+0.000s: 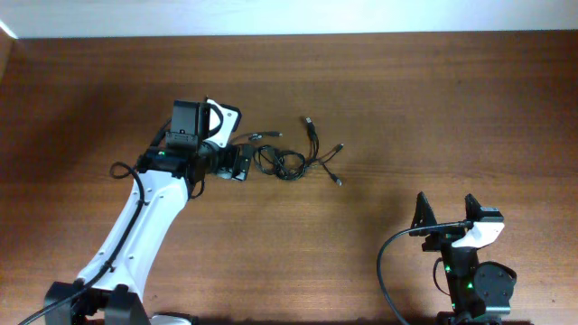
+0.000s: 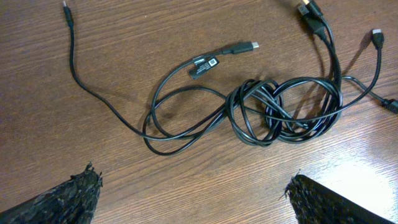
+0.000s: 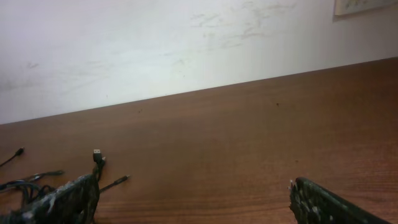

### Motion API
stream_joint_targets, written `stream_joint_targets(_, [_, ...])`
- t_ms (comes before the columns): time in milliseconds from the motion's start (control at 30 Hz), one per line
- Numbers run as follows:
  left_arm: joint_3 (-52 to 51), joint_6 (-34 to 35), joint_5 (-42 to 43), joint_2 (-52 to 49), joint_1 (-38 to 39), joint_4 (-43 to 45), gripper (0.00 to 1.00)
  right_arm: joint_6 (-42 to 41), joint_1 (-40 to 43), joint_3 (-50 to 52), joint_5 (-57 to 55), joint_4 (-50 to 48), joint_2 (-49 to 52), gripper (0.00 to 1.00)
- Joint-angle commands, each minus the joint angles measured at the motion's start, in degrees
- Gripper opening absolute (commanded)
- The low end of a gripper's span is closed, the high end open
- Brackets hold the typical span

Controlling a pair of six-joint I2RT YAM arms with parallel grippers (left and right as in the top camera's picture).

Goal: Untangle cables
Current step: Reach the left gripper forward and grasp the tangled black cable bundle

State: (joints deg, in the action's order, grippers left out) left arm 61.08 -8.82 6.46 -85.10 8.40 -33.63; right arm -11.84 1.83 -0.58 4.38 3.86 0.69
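Left gripper, spread wide, hangs by the knotted cables mid-desk, a loop to pinch next; right gripper sits open, near-right corner.

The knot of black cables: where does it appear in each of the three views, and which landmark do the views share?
Overhead: the knot of black cables lies above the centre, just right of the left gripper.
Left wrist: it fills the middle and right of the picture.
Right wrist: only its edge shows, at the bottom left.
Shared landmark: the brown wooden table under it.
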Motion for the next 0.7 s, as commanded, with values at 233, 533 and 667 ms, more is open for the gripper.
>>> stream_joint_targets(233, [1.0, 4.2, 18.0, -0.9, 0.2, 0.2, 0.99, 0.0, -0.4, 0.2, 0.7, 0.2, -0.3, 0.99])
stream_joint_targets(533, [1.0, 20.6, 1.5, -8.0, 5.3, 3.4, 0.99, 0.0, -0.4, 0.2, 0.7, 0.2, -0.3, 0.99])
stream_joint_targets(667, [1.0, 28.6, -7.4, -8.8, 8.8, 3.0, 0.99, 0.0, -0.4, 0.3, 0.7, 0.2, -0.3, 0.99])
